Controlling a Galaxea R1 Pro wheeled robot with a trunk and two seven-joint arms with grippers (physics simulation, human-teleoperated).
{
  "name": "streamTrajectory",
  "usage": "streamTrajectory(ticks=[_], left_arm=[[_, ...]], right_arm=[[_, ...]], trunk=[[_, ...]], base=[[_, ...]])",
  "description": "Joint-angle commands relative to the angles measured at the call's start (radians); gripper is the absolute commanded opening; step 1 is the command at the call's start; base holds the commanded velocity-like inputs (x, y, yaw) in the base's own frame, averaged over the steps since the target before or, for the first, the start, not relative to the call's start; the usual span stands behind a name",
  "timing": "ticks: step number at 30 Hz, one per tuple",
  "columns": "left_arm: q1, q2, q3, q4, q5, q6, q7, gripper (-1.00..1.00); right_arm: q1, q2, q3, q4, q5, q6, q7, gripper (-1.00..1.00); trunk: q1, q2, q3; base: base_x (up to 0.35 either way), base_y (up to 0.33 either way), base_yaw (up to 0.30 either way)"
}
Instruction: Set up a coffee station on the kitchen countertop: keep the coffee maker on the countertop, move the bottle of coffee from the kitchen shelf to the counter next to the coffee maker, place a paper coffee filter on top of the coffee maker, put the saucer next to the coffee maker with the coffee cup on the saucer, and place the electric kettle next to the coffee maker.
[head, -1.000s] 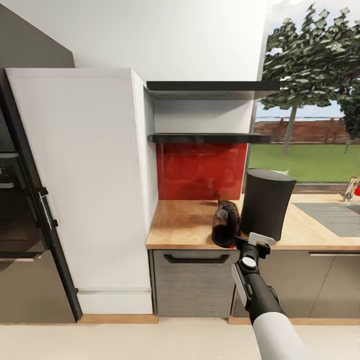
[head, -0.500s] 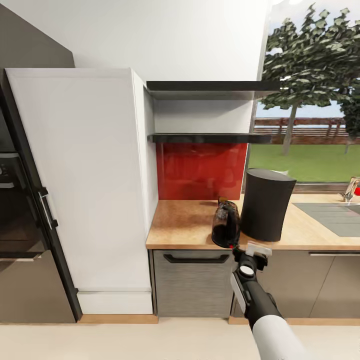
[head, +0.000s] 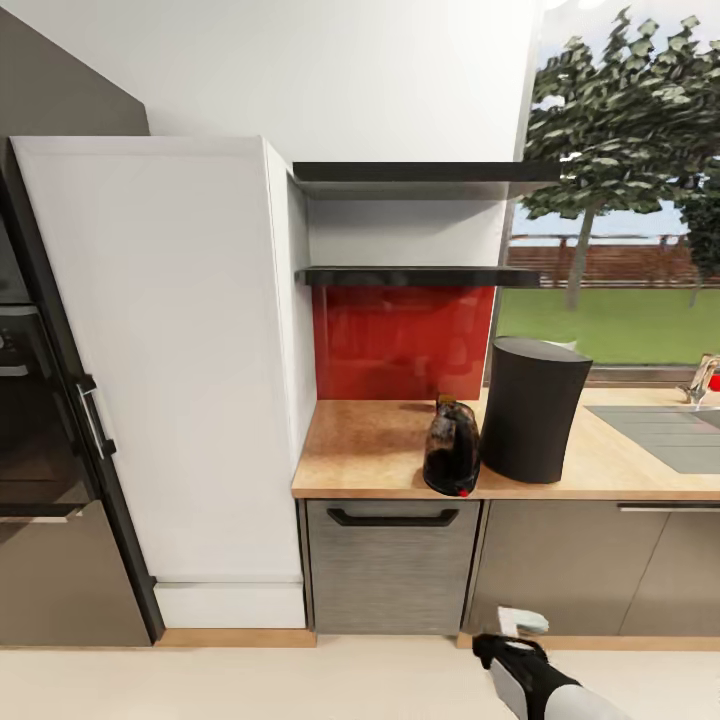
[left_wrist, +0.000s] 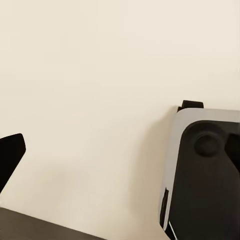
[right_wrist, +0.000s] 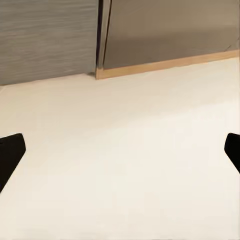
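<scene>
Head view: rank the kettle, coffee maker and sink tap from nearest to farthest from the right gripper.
1. Kettle, at the counter's front edge, above the right gripper.
2. Coffee maker, just right of the kettle.
3. Sink tap, far right by the window.

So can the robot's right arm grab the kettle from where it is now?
Probably not right now. The right claw hangs low, down by the floor in front of the cabinets, well below the counter where the kettle stands. Nothing blocks the kettle's front, though, so lifting the arm should do it.
</scene>
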Motion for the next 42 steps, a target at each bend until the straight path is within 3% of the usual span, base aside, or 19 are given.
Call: streamTrajectory(ticks=[1,2,4,7,9,12,15,18,23,29,38,42], left_arm=[[0.000,-0.001,0.006,0.001,-0.002,-0.004,0.000,1.00],[0.001,-0.002,0.004,0.001,-0.003,-0.005,0.000,1.00],[0.001,-0.004,0.002,0.001,-0.003,-0.005,0.000,1.00],[0.002,-0.008,0.002,0.002,-0.004,-0.005,0.000,1.00],[0.002,-0.009,0.002,0.002,-0.004,-0.005,0.000,1.00],[0.002,-0.009,0.003,0.003,-0.005,-0.004,0.001,1.00],[0.004,-0.008,0.008,0.004,-0.003,-0.003,0.003,1.00],[0.009,-0.005,0.012,0.005,0.003,-0.003,0.003,1.00],[0.011,-0.002,0.015,0.005,0.004,-0.003,0.006,1.00],[0.011,-0.005,0.013,0.004,0.005,-0.003,0.007,1.00],[0.011,-0.002,0.013,0.002,0.005,-0.003,0.006,1.00],[0.010,-0.002,0.013,0.002,0.005,-0.003,0.007,1.00]], right_arm=[[0.000,-0.023,-0.006,0.026,0.013,0.005,0.048,1.00],[0.001,-0.070,-0.004,0.057,0.016,0.006,0.156,1.00],[0.009,-0.119,-0.004,0.070,0.018,0.009,0.249,1.00],[0.038,-0.153,0.006,0.077,0.024,0.013,0.338,1.00],[0.064,-0.144,0.038,0.080,0.058,0.014,0.364,1.00],[0.107,-0.089,0.088,0.080,0.157,0.014,0.377,1.00],[0.136,-0.053,0.101,0.079,0.220,0.014,0.376,1.00],[0.151,-0.025,0.106,0.078,0.247,0.012,0.372,1.00],[0.153,-0.019,0.105,0.076,0.245,0.012,0.373,1.00],[0.153,0.007,0.101,0.077,0.244,0.012,0.374,1.00],[0.153,0.000,0.099,0.075,0.239,0.013,0.376,1.00],[0.153,-0.001,0.099,0.075,0.205,0.013,0.377,1.00]], trunk=[[0.000,-0.001,0.000],[0.000,-0.001,0.000],[0.000,-0.001,0.000],[0.000,-0.001,0.000],[0.000,-0.001,0.000],[0.000,-0.001,0.000],[0.000,-0.001,0.000],[0.000,-0.001,0.000],[0.000,-0.001,0.000],[0.000,-0.001,0.000],[0.000,-0.001,0.001],[0.000,-0.001,0.001]], base=[[0.000,0.000,0.000],[0.000,0.000,0.000],[0.000,0.000,0.000],[0.000,0.000,0.000],[0.000,0.000,0.000],[0.000,0.000,0.000],[0.000,0.000,0.000],[0.000,0.000,0.000],[0.000,0.000,0.000],[0.000,0.000,-0.020],[0.029,-0.001,-0.258],[0.221,-0.059,-0.298]])
